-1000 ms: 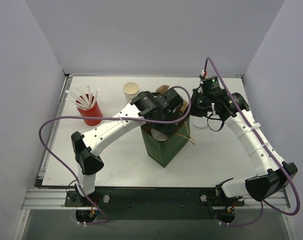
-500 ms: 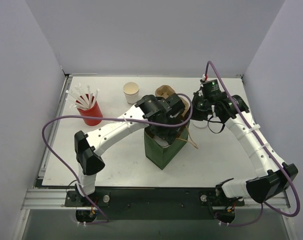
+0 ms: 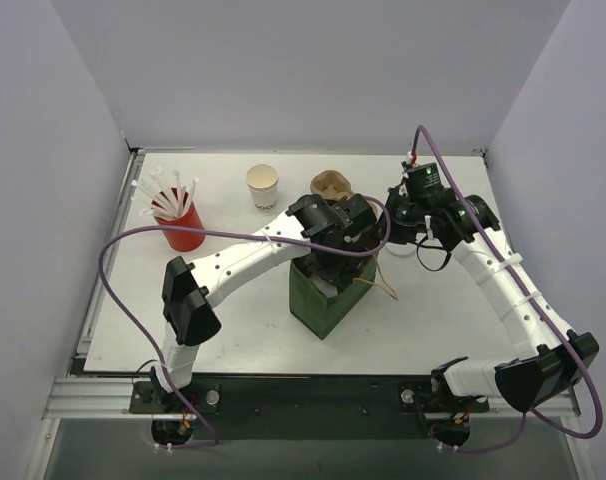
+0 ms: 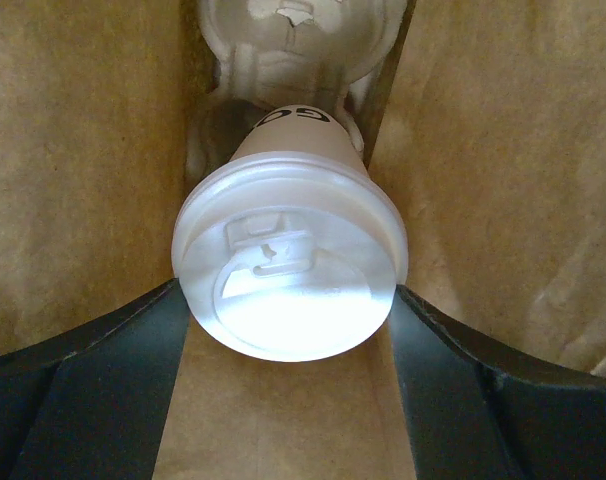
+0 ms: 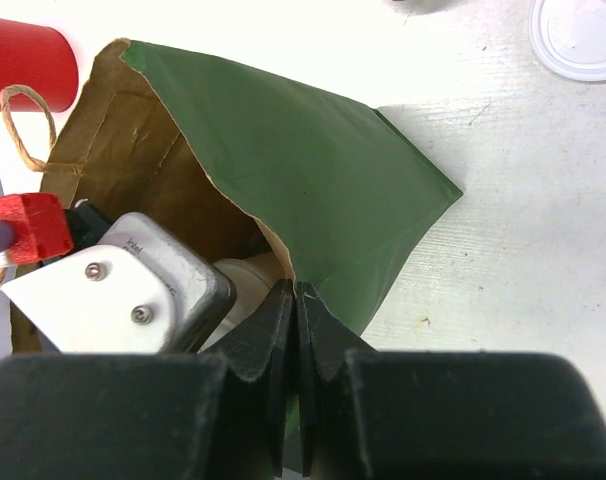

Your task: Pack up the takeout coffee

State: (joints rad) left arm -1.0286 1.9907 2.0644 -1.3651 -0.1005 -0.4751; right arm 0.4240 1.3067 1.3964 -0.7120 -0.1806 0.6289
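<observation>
We see the capped takeout coffee [image 4: 288, 265] roughly upright, long axis near vertical, inside the green paper bag [image 5: 313, 170], clasped across its top by the wide-spread left end effector [image 4: 288, 295], while the closed right end effector [image 5: 296, 295] pinches the bag's rim.

Off-task items on my feed: straws, carrier, loose lid.
I've got a green paper bag [image 3: 321, 302] standing open mid-table, brown inside. Over at the left of the white table [image 3: 453, 320], the red cup [image 3: 184, 230] stands upright with white straws [image 3: 163, 193] fanning out of it. The brown pulp carrier [image 3: 330, 185] sits toward the back. On the right wrist view, a flat white lid [image 5: 580, 35] lies on the tabletop, cut off by the frame edge.
</observation>
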